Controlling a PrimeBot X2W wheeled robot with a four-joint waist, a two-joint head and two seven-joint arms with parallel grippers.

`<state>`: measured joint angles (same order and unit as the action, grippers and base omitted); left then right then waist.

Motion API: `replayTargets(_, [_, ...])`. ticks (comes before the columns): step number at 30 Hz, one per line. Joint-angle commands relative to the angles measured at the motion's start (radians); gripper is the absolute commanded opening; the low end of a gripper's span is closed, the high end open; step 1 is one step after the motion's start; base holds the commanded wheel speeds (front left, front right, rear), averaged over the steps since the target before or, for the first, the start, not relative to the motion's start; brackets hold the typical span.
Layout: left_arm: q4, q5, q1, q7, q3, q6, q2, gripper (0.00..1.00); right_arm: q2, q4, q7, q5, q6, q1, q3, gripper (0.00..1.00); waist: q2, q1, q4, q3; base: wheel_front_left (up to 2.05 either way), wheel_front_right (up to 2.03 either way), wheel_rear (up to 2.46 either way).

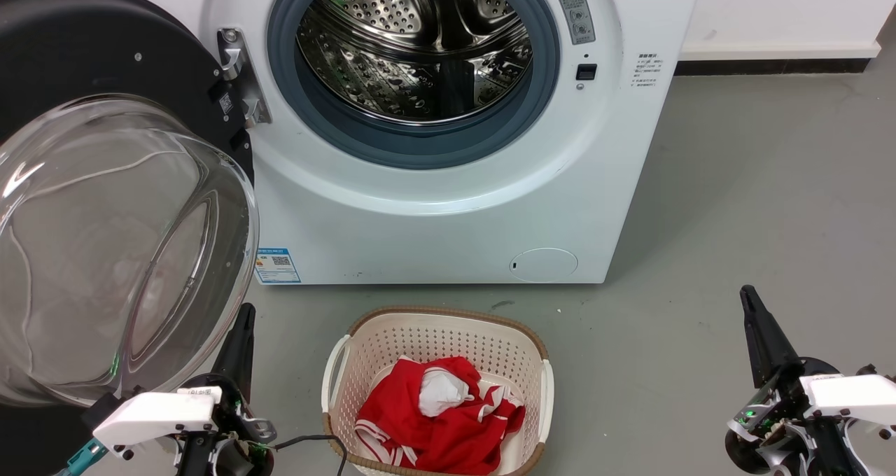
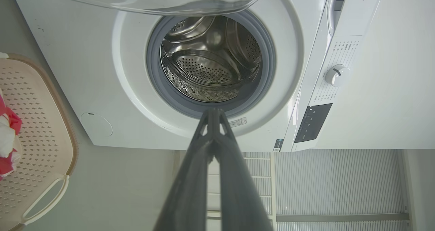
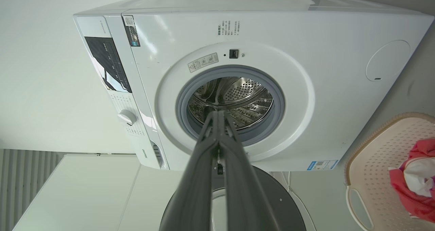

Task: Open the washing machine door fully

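The white washing machine stands ahead with its steel drum exposed inside a grey seal. Its round black door is swung wide to the left on its hinge, the clear glass bowl bulging toward me. My left gripper sits low, just right of the bowl's lower rim and apart from it, fingers shut and empty. My right gripper hovers over the floor at the lower right, shut and empty. The machine and the bowl's rim show in the left wrist view; the machine and door show in the right wrist view.
A cream laundry basket holding red and white clothes stands on the grey floor right in front of the machine, between my two grippers. Open floor lies to the machine's right. A white wall with a dark skirting runs behind.
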<state>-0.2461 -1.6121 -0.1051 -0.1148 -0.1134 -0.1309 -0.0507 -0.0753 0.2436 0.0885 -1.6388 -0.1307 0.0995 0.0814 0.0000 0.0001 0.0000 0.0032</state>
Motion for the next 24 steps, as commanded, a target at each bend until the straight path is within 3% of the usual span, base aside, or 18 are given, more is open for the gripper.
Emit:
replayTargets(1, [-0.001, -0.001, -0.008, -0.003, -0.004, -0.001, 0.001, 0.00, 0.003, 0.002, 0.001, -0.001, 0.000, 0.013, 0.002, 0.00, 0.0000, -0.0001, 0.000, 0.000, 0.00, 0.00, 0.00])
replayTargets(24, [-0.001, -0.002, -0.008, -0.003, -0.003, -0.001, 0.001, 0.00, 0.008, 0.002, 0.008, 0.009, 0.000, 0.014, 0.010, 0.00, 0.0000, -0.0001, 0.000, 0.000, 0.00, 0.00, 0.00])
